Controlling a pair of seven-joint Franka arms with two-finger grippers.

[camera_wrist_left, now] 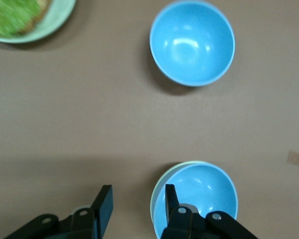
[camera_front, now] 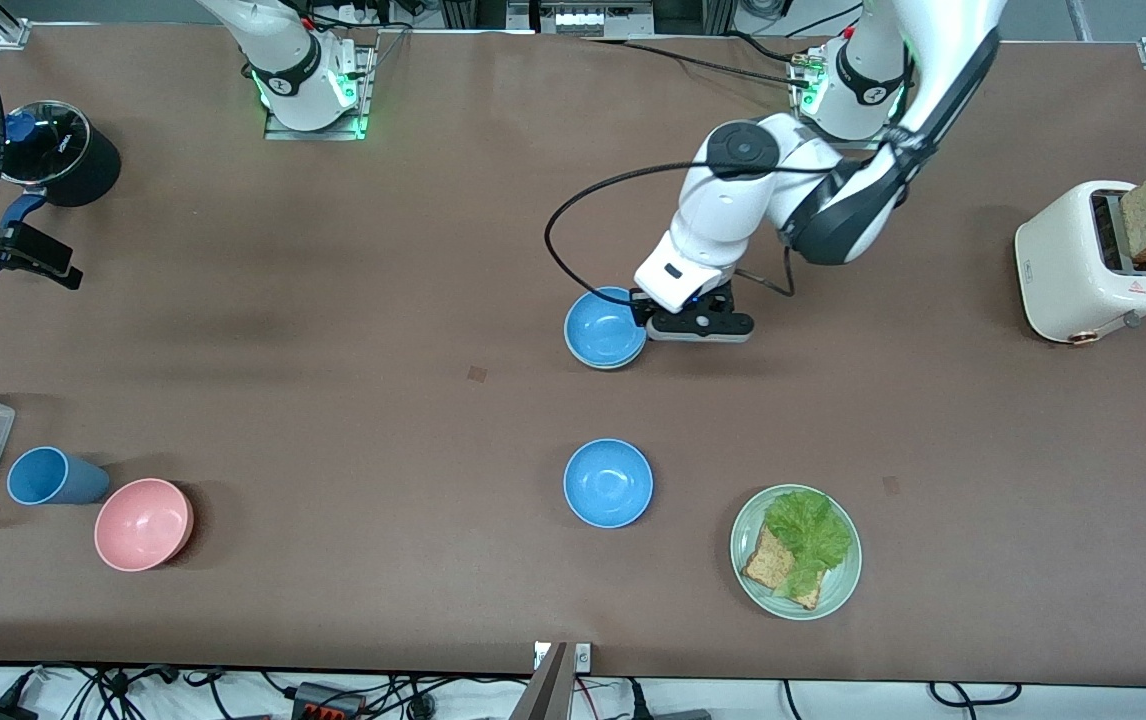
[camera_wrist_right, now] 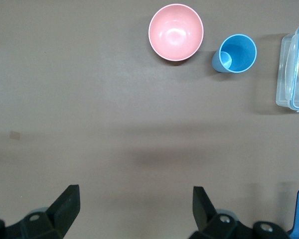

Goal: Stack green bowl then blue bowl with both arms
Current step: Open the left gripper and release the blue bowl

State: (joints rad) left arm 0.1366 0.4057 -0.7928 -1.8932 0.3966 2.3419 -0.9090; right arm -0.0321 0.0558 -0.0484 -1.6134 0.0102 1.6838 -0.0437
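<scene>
A: Start with the front view. Where do you stand?

B: Your left gripper [camera_front: 690,322] is well above the worktop [camera_front: 353,400], just beside a blue bowl [camera_front: 605,327] that sits nested in the green bowl [camera_front: 601,363]; only a thin pale rim of the green one shows under it. A second blue bowl [camera_front: 608,483] lies nearer the camera, with the green plate [camera_front: 838,590] of bread and lettuce beside it toward the left arm's end. Your right gripper [camera_front: 8,255] waits over the right arm's end of the worktop, near the black pot [camera_front: 58,150].

A: And the left wrist view?

B: The left fingers [camera_wrist_left: 103,204] stand apart: both are well above the worktop, clear of the nested bowl. The green bowl's edge peeks out on one side, so the blue bowl sits slightly off-centre. The stack looks done, and I judge the bowl to be already released.

A: How do you finish it cleanly?

B: Keep the fingers above the rim while moving sideways, so they don't hook it and drag the bowl off the stack.

A: Right wrist view?

B: Its fingers [camera_wrist_right: 70,204] are wide apart and hold nothing. The pink bowl [camera_wrist_right: 176,32], blue cup [camera_wrist_right: 237,54] and clear container [camera_wrist_right: 294,69] lie ahead. Keep that arm parked.
</scene>
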